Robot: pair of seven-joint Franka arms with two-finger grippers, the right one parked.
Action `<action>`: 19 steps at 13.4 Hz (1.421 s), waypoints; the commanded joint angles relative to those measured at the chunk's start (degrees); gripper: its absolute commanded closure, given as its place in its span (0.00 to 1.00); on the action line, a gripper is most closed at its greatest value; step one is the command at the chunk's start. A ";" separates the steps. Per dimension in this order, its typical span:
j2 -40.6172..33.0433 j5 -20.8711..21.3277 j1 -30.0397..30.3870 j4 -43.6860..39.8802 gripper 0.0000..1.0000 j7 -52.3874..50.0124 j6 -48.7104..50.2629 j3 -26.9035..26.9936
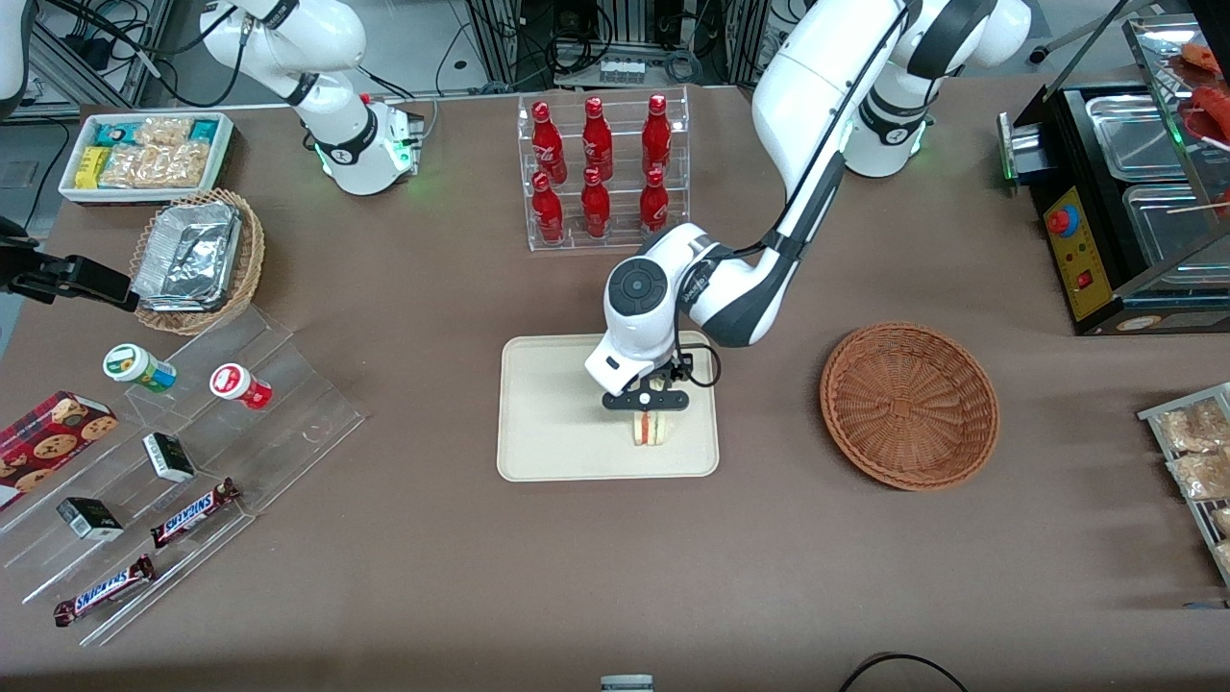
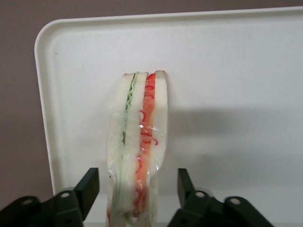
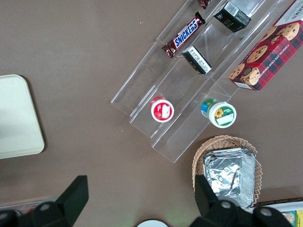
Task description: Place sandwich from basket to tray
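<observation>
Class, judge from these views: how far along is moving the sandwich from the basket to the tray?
Done: the basket is empty and the sandwich stands on the tray. Now: the gripper straddles it, fingers open with gaps either side. Left: lifting the arm away.

The end effector (image 1: 646, 404) covers the sandwich's (image 1: 650, 428) top, and the wrist view's edge crops the sandwich's end nearest it.

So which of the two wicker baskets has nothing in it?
The reddish-brown round basket, beside the tray where the pincer stands open astride the sandwich. The lighter tan basket holds foil containers.
</observation>
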State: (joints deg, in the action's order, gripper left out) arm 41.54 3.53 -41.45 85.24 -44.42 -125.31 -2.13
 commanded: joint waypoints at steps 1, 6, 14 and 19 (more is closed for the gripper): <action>0.29 -0.28 -0.12 -2.61 0.00 -0.41 0.86 0.46; -4.27 -0.36 6.10 -2.71 0.00 0.73 6.22 0.47; -13.76 -8.80 21.40 -2.53 0.00 17.43 20.44 0.55; -18.95 -8.71 28.08 -2.71 0.00 17.26 25.73 0.90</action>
State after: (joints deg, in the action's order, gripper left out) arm 25.61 -4.38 -14.92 81.63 -27.16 -100.86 -0.97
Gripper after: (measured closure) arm 0.000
